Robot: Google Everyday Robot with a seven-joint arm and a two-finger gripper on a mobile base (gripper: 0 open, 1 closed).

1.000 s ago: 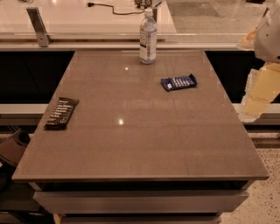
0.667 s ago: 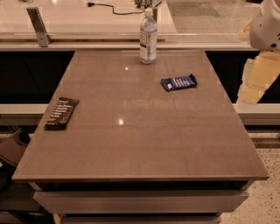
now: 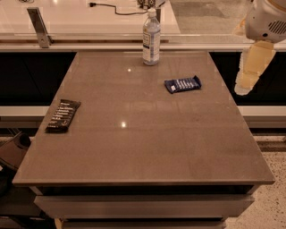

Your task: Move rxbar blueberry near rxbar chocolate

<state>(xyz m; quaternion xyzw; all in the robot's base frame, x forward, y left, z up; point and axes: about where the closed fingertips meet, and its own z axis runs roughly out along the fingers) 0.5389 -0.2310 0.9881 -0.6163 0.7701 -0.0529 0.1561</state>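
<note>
The blue bar [image 3: 182, 84] lies flat on the counter [image 3: 147, 152], in the right half toward the back. Its long side runs almost left to right, with the right end tipped slightly toward the rear. White lettering shows on its dark navy wrapper.

The black bar [image 3: 63, 115] lies well apart from it, at the left edge of the counter about midway front to back. Its long side runs mostly front to back and leans a little to the right at the far end, and rows of white lettering cross its wrapper. A broad stretch of brown surface lies between the two bars, with two small bright spots of reflected light on it.

A water bottle [image 3: 151, 38] stands upright near the back edge, behind and to the left of the blue bar. It is clear, with a pale label and a white cap.

The hand [image 3: 247, 76] hangs off the counter's right side, beyond the edge and about level with the blue bar, apart from it. It shows as a cream-coloured piece sloping down and to the left beneath a white rounded part of the arm [image 3: 268, 20]. The hand is open.

Behind the counter runs a white worktop [image 3: 67, 20] with a black cable [image 3: 111, 9] and a slanted metal post [image 3: 38, 27]. Below the counter's front edge sit pale drawer fronts [image 3: 143, 205].
</note>
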